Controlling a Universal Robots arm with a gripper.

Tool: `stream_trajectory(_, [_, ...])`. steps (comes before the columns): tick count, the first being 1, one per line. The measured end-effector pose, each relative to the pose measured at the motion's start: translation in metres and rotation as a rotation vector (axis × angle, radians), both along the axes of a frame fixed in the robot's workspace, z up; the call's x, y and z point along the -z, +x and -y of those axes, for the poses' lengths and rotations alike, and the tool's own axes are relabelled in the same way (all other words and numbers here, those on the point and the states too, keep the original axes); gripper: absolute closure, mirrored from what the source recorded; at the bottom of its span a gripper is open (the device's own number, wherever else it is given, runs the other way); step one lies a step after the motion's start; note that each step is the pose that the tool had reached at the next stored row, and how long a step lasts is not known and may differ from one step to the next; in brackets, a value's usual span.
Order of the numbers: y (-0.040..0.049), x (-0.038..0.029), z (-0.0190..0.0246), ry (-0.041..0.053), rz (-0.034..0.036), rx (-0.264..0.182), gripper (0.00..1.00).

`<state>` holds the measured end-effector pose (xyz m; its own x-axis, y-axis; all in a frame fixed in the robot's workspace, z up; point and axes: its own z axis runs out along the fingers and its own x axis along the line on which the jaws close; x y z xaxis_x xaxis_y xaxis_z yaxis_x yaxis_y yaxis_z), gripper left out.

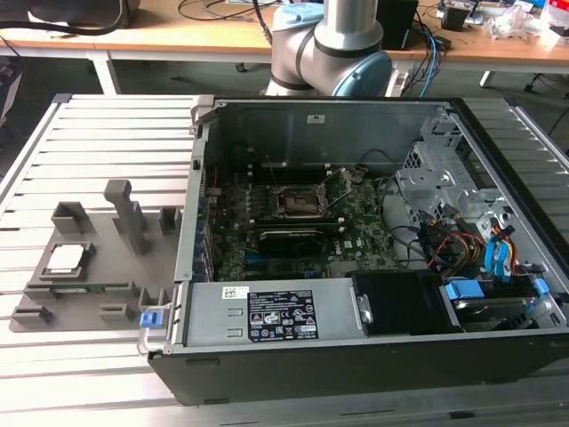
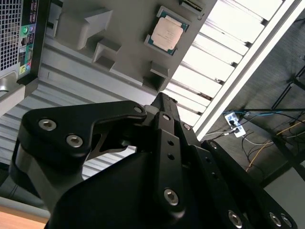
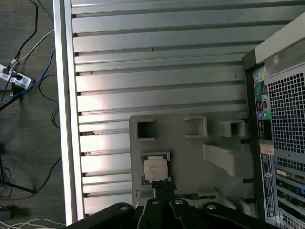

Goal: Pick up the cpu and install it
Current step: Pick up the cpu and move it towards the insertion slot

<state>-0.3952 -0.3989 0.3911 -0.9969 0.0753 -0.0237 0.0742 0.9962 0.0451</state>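
On the grey tray (image 1: 102, 267), the cpu (image 1: 67, 258) sits in its square pocket near the claw (image 3: 162, 188), which is closed and empty

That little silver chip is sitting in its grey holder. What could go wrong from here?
1. The cpu lies in a recess of the grey holder with raised blocks close by; the gripper, if off-centre, might knock them or tip the chip.
2. The socket sits deep inside the open case near cables; the chip could clip the case wall going in.
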Motion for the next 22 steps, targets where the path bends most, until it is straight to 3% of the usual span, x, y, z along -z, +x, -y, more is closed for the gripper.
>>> stream_trajectory(8, [-0.0003, 0.0, 0.0, 0.0, 0.0, 0.0, 0.89])
stream_trajectory(10, [-0.0004, 0.0, 0.0, 0.0, 0.0001, 0.0, 0.77])
stream_trajectory(12, [-0.0005, 0.0, 0.0, 0.0, 0.0, 0.0, 0.46])
stream_trajectory(16, [-0.0006, 0.0, 0.0, -0.0003, 0.0, 0.0, 0.46])
stream_trajectory(17, [-0.0008, -0.0001, -0.0001, -0.0093, -0.0001, 0.0, 0.46])
stream_trajectory(18, [-0.0006, 0.0, 0.0, -0.0371, 0.0, 0.0, 0.46])
stream_trajectory(19, [-0.0006, 0.0001, 0.0, -0.0516, 0.0001, 0.0, 0.46])
stream_trajectory(22, [-0.0005, 0.0013, 0.0, -0.0524, 0.0, -0.001, 0.46])
